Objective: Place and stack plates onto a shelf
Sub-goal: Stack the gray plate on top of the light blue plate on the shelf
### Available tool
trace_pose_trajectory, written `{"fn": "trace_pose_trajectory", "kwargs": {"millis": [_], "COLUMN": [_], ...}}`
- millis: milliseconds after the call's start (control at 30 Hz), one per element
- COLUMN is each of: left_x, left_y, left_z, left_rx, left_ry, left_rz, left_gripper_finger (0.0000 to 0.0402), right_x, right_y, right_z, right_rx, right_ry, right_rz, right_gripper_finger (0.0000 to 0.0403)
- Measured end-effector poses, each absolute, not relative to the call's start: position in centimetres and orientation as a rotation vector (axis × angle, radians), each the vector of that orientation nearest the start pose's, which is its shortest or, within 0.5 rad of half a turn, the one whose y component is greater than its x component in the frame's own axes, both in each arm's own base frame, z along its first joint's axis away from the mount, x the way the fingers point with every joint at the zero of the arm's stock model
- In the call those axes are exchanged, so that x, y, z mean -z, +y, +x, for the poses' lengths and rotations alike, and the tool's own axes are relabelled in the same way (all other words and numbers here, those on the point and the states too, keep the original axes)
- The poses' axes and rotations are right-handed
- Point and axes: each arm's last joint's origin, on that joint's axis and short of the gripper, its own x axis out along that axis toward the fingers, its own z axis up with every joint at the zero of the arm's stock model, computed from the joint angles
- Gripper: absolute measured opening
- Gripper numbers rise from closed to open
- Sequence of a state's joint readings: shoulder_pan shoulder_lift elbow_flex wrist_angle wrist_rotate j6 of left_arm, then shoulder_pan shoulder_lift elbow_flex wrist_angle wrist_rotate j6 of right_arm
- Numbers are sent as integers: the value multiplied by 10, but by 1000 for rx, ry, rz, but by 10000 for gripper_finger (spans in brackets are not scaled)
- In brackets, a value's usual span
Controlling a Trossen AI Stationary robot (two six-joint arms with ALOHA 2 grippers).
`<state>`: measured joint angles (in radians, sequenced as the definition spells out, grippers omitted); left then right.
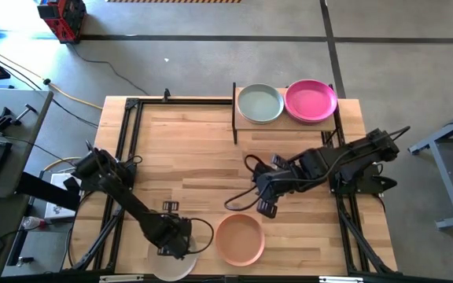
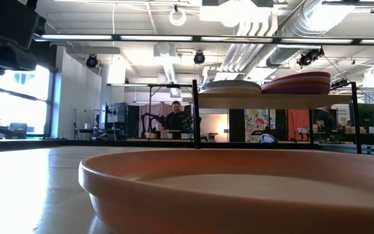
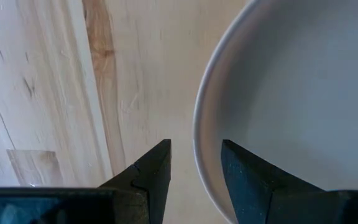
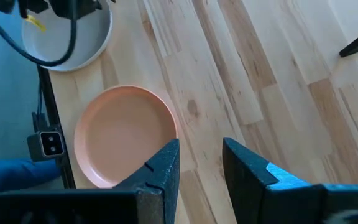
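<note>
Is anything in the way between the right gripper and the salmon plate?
Nothing visible. The right gripper, open, hovers just behind the salmon plate, with only bare table between them.

The round matte salmon plate (image 1: 239, 239) is a plain peach-pink with no pattern; the round off-white plate (image 1: 173, 266) beside it is plain and pale; on the small light-wood shelf with black posts (image 1: 285, 123), the pale teal plate (image 1: 259, 103) reads grey-green and the magenta plate (image 1: 311, 100) a vivid pink; the light-wood tabletop (image 1: 211, 149) shows blond planks with darker brown grain streaks; the left tool (image 3: 195, 177) and the right tool (image 4: 201, 168) are both dark, near black.
</note>
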<state>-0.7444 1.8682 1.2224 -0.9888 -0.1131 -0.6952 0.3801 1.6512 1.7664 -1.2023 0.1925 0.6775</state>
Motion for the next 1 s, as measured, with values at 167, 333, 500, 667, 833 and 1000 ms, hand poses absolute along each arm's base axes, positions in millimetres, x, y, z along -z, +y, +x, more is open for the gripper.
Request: {"fn": "trace_pose_trajectory", "kwargs": {"millis": [167, 333, 500, 667, 833, 1000], "left_x": [-151, -142, -140, -141, -141, -141], "left_y": [-218, -219, -219, -219, -220, -220], "left_z": [242, 246, 248, 247, 249, 249], "left_rx": [-48, -44, -46, -44, -27, -21], "left_ry": [1560, 1568, 1568, 1562, 1548, 1544], "left_rz": [176, 170, 167, 167, 171, 179], "left_gripper_finger": [131, 131, 131, 122, 76, 22], "right_x": [-370, -370, -370, -370, -370, -370], "right_y": [118, 118, 118, 118, 118, 118], "right_z": [301, 301, 301, 301, 301, 301], "right_rx": [188, 199, 197, 197, 197, 197], "right_ry": [1035, 1033, 1030, 1030, 1030, 1030], "right_rz": [323, 341, 343, 342, 341, 341], "right_gripper_finger": [99, 99, 99, 99, 99, 99]}}
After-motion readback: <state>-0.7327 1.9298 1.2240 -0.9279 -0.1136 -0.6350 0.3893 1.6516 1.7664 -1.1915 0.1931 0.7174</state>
